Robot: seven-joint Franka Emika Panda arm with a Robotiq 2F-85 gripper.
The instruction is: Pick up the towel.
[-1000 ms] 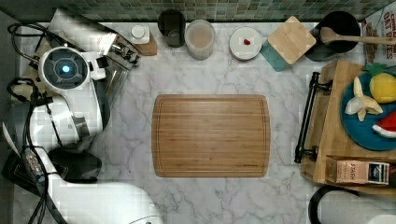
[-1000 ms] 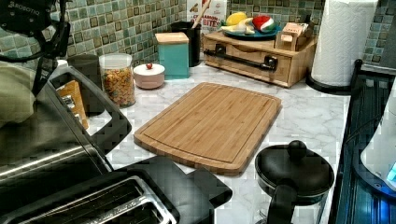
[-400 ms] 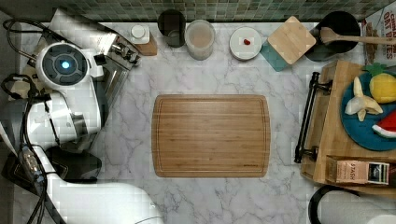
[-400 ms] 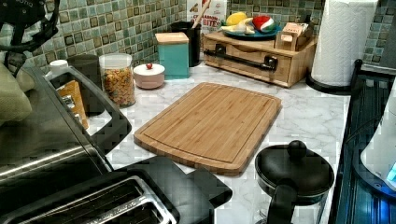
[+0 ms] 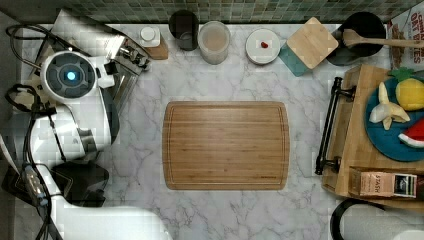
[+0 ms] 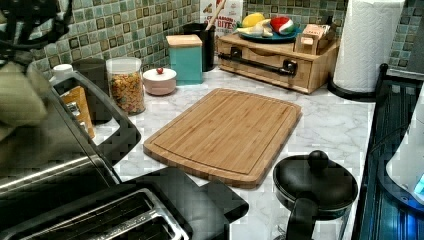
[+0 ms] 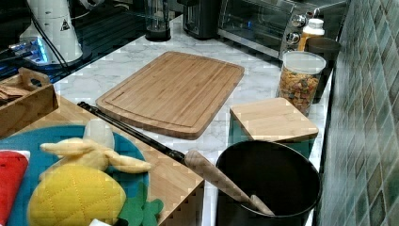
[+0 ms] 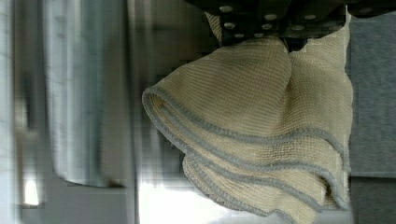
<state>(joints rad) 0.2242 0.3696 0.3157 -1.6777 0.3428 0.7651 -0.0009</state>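
Wrist view: towel hangs bunched from the gripper, dark studded fingers pinching its top edge; the pinch itself is partly cut off by the frame. Grey-edged folds droop over blurred toaster oven metal. Left view: towel shows as a cream lump at the left view's left edge, above the toaster oven. Farther off, cutting board lies bare on the counter.

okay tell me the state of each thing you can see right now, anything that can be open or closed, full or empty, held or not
towel: hanging in folds from the gripper, lifted
cereal jar: lid on, mostly full
pink bowl: lid on
teal box: wooden lid on
cutting board: bare, flat
black pot: holds a wooden spoon
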